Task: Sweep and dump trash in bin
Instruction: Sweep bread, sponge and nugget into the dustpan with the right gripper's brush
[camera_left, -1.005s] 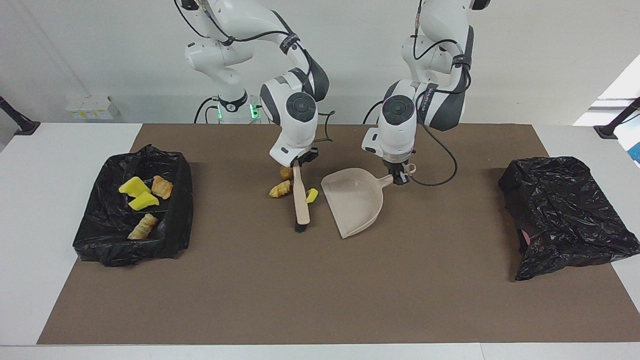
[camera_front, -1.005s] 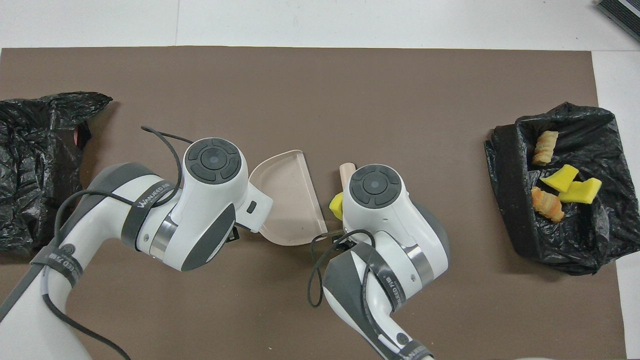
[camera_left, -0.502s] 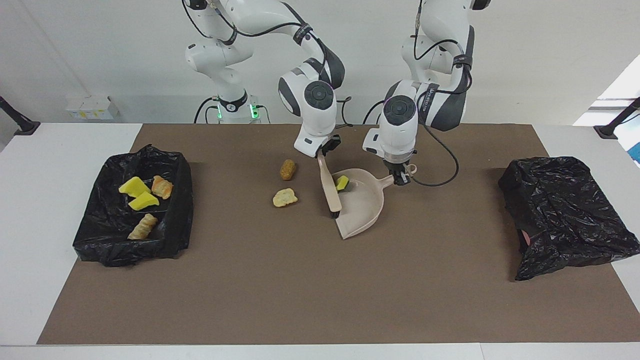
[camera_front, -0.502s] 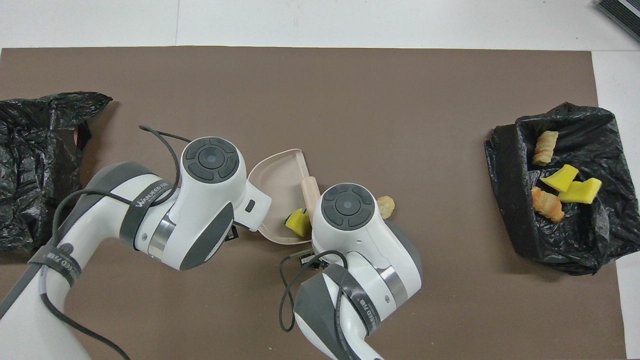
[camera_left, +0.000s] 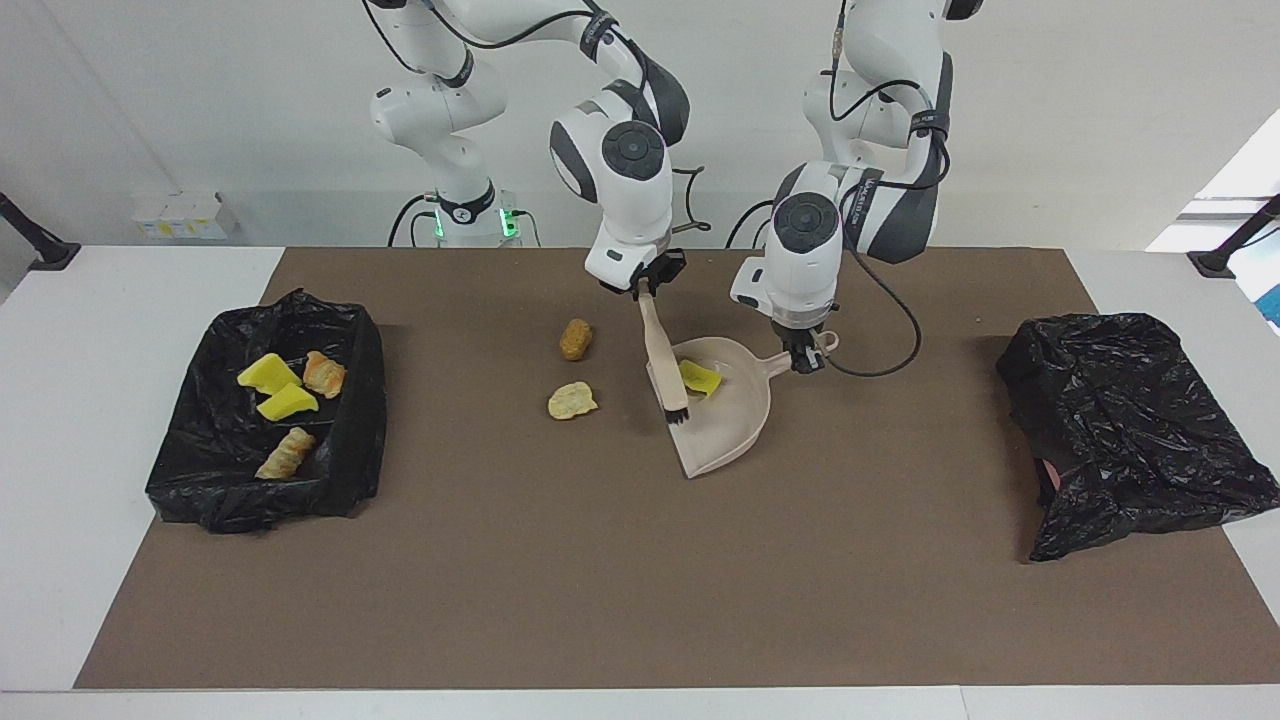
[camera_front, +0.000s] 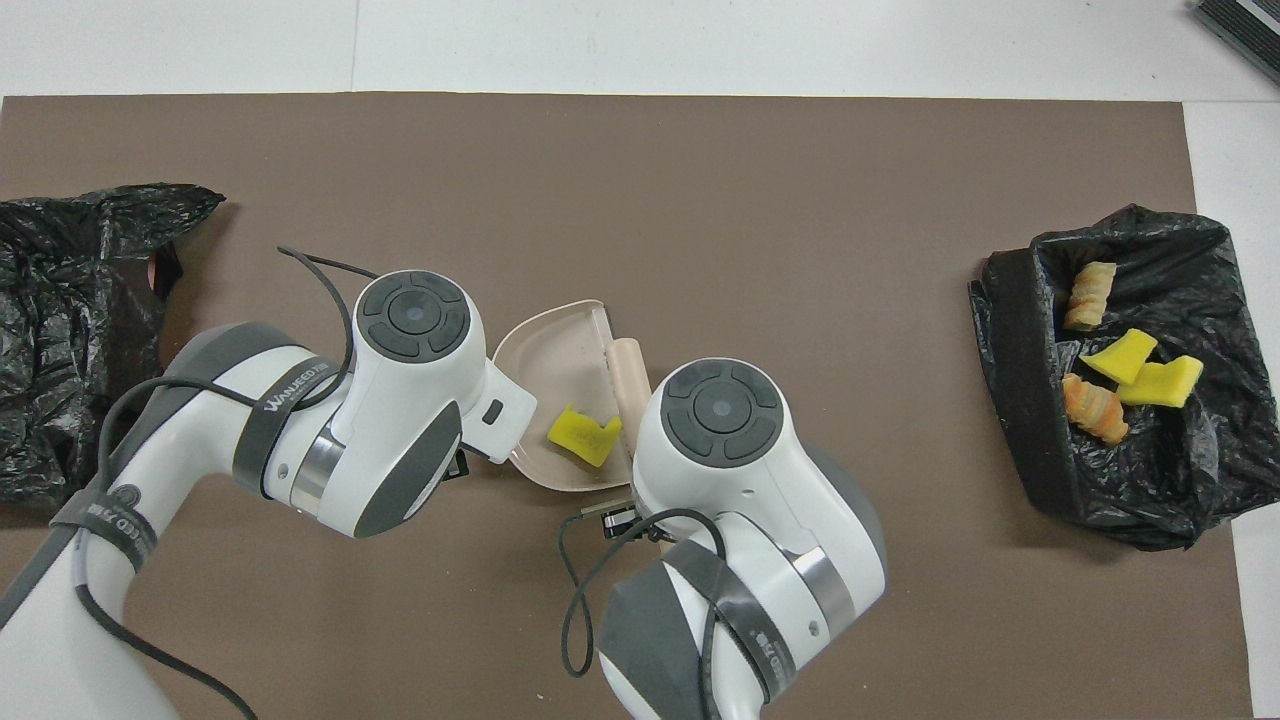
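Observation:
My right gripper is shut on the handle of the beige brush. The bristles sit at the mouth of the beige dustpan. My left gripper is shut on the dustpan's handle. One yellow piece of trash lies in the pan, also visible from overhead. Two tan pieces lie on the mat beside the pan toward the right arm's end: one nearer to the robots, the other farther. The black-lined bin at the right arm's end holds several scraps.
A crumpled black bag covers something at the left arm's end of the brown mat. In the overhead view the two wrists hide both grippers and the two tan scraps; the bin and bag show there.
The right gripper swept the brush toward the dustpan and pushed the yellow scrap into it, leaving the two tan scraps on the mat. The left gripper and dustpan barely moved.

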